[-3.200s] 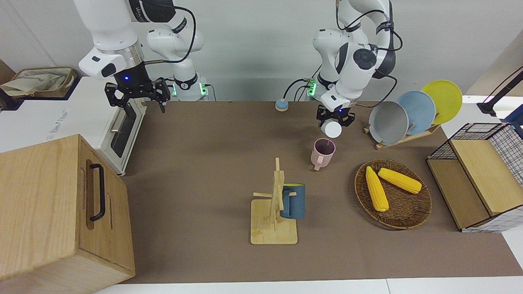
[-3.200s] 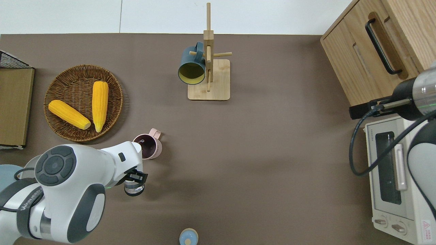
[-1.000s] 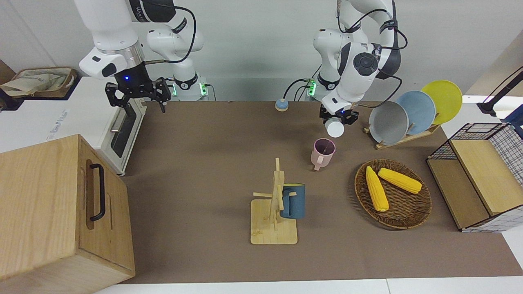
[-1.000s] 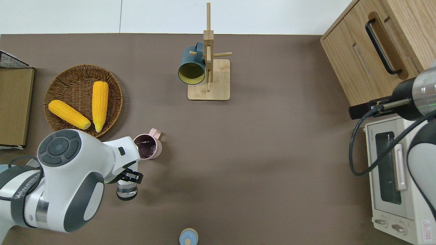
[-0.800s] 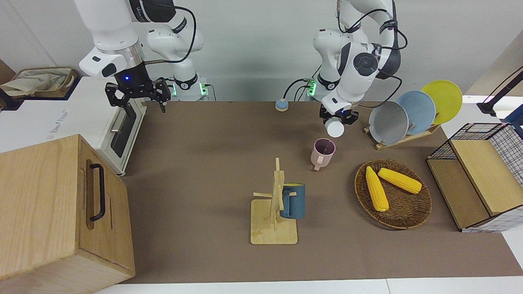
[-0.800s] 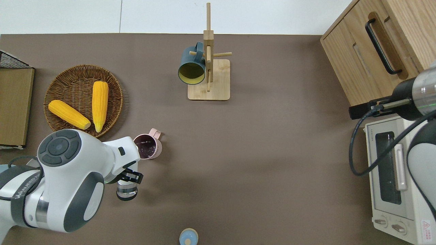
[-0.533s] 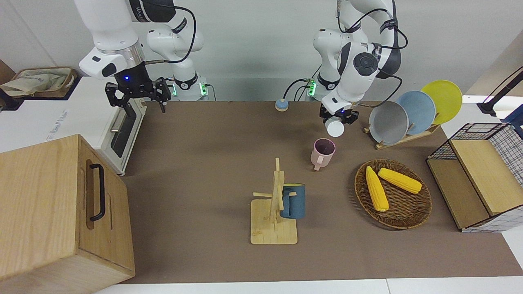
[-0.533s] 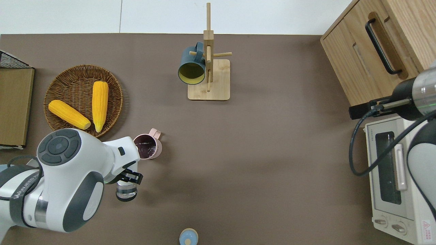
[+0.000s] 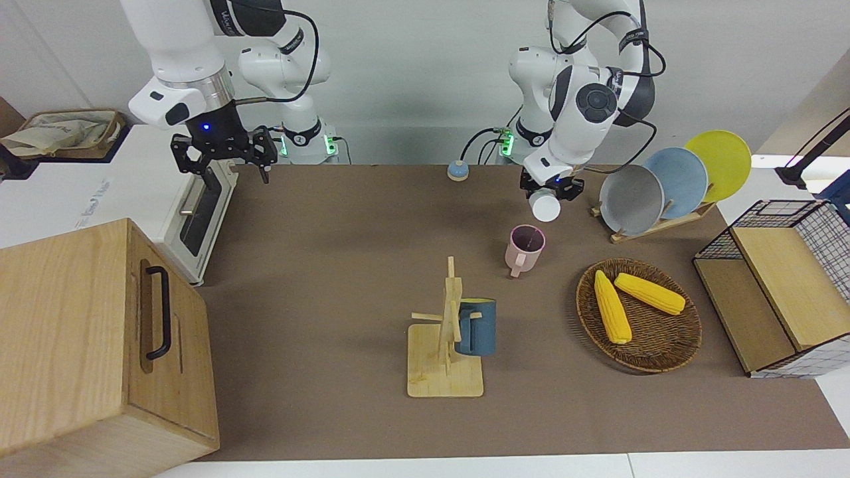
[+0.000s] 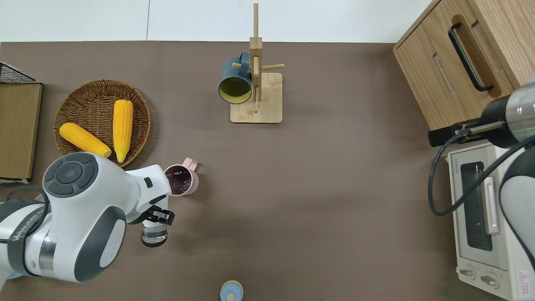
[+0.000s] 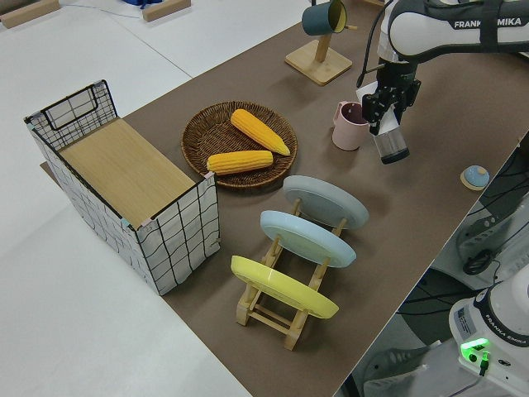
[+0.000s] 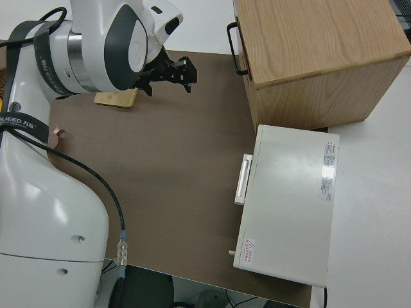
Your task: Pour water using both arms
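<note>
the left gripper (image 10: 155, 216) has its jaws pinching a white-topped clear container (image 10: 153, 235), which hangs tilted in the air over bare worktop (image 10: 317, 188), just nearer the robots than a pink mug (image 10: 182, 179). the mug stands upright on the worktop, apart from the container, with dark liquid inside and its handle pointing away from the robots. in the left side view the container (image 11: 391, 145) slants with its base lower than the gripper (image 11: 386, 106), beside the mug (image 11: 348, 126).

toward the left arm's end of the worktop a wicker basket (image 10: 75, 161) holds two corn cobs (image 10: 122, 128). a wooden rack with three plates (image 9: 664, 184) stands nearer the robots than the basket, and a wire crate with a wooden shelf (image 9: 783, 285) sits at that end's edge. a small blue knob (image 10: 231, 291) lies near the robots' edge, about mid-worktop.

a wooden mug tree (image 10: 256, 90) stands near the edge farthest from the robots, with a dark blue mug (image 10: 235, 83) hung on it.

the right gripper (image 9: 222, 150) is parked, its jaws spread with nothing between them. at that arm's end are a white toaster oven (image 10: 485, 217) and a wooden cabinet with a black handle (image 10: 468, 54).
</note>
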You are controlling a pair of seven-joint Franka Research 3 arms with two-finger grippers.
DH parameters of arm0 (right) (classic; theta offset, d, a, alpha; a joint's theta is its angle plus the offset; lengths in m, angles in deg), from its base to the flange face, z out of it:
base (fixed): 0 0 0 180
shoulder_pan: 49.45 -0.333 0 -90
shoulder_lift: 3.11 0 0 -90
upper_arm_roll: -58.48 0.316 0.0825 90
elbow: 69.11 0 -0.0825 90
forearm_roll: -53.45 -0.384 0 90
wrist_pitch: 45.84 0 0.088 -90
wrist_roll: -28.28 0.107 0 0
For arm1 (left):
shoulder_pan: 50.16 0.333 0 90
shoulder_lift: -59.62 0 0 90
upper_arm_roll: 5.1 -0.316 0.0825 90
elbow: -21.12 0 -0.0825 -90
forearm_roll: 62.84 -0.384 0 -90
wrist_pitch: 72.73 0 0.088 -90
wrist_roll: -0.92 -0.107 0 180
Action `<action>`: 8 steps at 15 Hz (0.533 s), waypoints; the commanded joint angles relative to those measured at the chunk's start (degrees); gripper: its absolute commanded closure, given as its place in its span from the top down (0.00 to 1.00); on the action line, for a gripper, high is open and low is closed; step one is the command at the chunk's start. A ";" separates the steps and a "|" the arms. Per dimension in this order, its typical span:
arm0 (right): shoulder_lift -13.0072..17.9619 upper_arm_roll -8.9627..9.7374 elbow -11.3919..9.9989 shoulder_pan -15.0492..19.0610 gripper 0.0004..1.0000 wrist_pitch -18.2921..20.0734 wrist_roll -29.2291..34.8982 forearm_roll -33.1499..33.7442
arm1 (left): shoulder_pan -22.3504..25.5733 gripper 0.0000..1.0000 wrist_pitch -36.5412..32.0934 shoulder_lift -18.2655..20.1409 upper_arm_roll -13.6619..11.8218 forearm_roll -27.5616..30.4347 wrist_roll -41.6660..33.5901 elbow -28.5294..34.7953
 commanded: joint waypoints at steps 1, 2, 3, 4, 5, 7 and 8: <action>0.20 0.06 0.25 0.11 0.99 0.27 -0.51 -0.13 | -0.18 0.00 -2.92 -0.05 -0.16 -1.42 1.17 -2.29; 0.20 0.06 0.25 0.11 0.99 0.27 -0.51 -0.13 | -0.27 0.00 -3.01 0.30 -0.16 -1.42 1.52 -2.29; 0.12 0.06 0.25 0.11 0.99 0.27 -0.51 -0.13 | -0.27 0.00 -3.28 0.56 -0.08 -1.42 1.87 -2.29; 0.12 0.06 0.25 0.11 0.99 0.27 -0.51 -0.13 | -0.35 0.00 -3.45 0.91 -0.16 -1.34 2.14 -2.29; 0.20 0.06 0.25 0.11 0.99 0.27 -0.51 -0.13 | -0.36 0.00 -3.54 1.61 -0.08 -1.34 2.49 -2.21; 0.12 0.06 0.25 0.11 0.99 0.27 -0.51 -0.13 | -0.27 0.00 -2.93 2.84 -0.34 -1.07 2.58 -1.51; 0.20 0.06 0.25 0.11 0.99 0.27 -0.51 -0.13 | -0.27 0.00 -2.32 3.46 -0.34 -0.72 2.58 -1.07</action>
